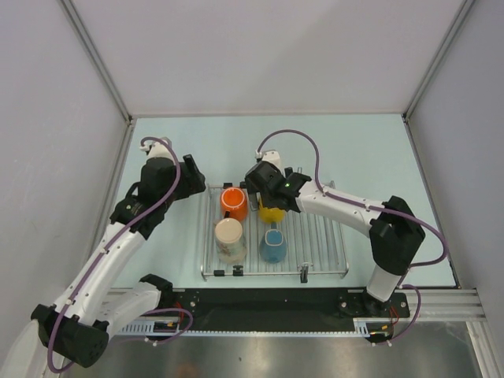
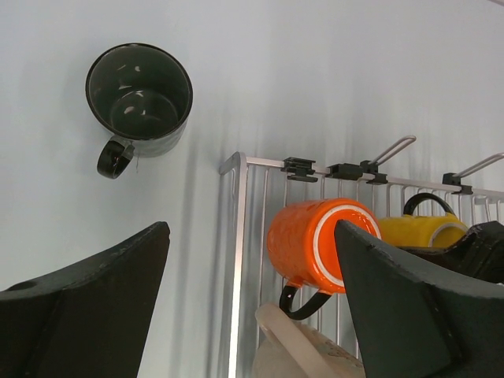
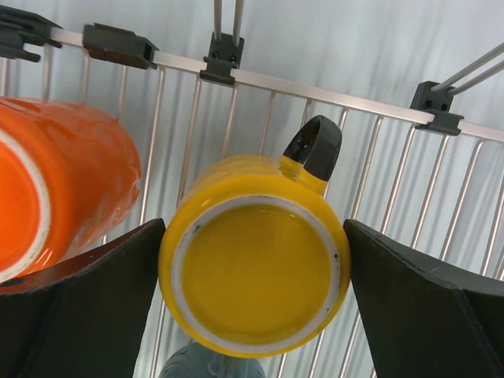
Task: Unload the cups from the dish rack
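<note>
The right gripper (image 1: 272, 191) is hanging over the far row of the rack (image 1: 324, 236), and its fingers (image 3: 79, 299) are standing wide apart on either side of the yellow mug (image 3: 256, 272), holding nothing. That mug is sitting bottom-up on the bars, base facing the wrist camera. Its dark handle (image 3: 315, 146) is pointing at the far rail, out of the line the fingers would close along.

To my eye the step in hand is the grab on this mug. To do it well, I'd want the fingers lower before they shut, so that the pads land on the round wall and not on the base rim, where they could slip off. The orange mug (image 3: 55, 181) is lying just beside the left-hand finger, so there is little room on that side; keeping centred matters. The blue mug (image 1: 273, 246) is close on the near side too. The lift should go straight up, clear of the post (image 3: 227, 24) behind the handle, before swinging off to the table (image 1: 354, 150).

The left gripper (image 1: 191, 175) is hovering off the rack's left end, fingers spread and empty. A dark mug (image 2: 138, 90) is standing upright on the table beyond it, already off the rack. The cream mug (image 1: 229, 239) is waiting in the near row.
</note>
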Action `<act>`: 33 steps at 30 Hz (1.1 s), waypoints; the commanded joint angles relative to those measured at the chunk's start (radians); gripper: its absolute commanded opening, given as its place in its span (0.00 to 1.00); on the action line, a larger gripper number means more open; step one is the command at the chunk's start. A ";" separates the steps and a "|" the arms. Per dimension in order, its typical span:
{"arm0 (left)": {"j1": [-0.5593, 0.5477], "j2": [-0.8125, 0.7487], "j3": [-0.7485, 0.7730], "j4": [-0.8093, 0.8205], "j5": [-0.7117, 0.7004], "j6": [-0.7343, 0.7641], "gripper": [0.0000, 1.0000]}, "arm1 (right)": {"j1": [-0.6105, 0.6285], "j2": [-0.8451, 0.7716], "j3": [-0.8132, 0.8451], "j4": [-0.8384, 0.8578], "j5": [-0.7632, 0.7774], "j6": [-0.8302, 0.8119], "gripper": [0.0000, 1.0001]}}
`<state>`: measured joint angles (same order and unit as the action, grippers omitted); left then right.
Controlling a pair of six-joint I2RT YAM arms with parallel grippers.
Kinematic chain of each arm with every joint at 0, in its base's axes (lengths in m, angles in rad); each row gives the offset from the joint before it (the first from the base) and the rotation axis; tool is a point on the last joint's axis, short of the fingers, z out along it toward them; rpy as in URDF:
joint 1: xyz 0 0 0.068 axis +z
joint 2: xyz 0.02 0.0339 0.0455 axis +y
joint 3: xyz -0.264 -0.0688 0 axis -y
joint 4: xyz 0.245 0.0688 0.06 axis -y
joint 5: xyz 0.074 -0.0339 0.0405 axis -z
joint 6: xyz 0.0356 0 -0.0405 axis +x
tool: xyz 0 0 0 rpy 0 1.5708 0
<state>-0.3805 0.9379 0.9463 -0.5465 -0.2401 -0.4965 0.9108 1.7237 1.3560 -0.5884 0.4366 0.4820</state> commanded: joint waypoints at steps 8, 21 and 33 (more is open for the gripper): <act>-0.006 0.001 -0.014 0.042 0.012 0.006 0.91 | 0.005 0.022 0.011 -0.005 -0.006 0.047 1.00; -0.006 -0.002 -0.026 0.043 0.018 0.004 0.90 | 0.003 -0.024 -0.046 0.027 -0.030 0.052 0.27; -0.006 0.016 -0.021 0.046 0.012 -0.014 0.83 | 0.003 -0.131 -0.069 0.042 -0.003 0.030 0.00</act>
<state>-0.3809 0.9428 0.9234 -0.5327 -0.2310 -0.4973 0.9108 1.6867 1.2884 -0.5625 0.4164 0.5270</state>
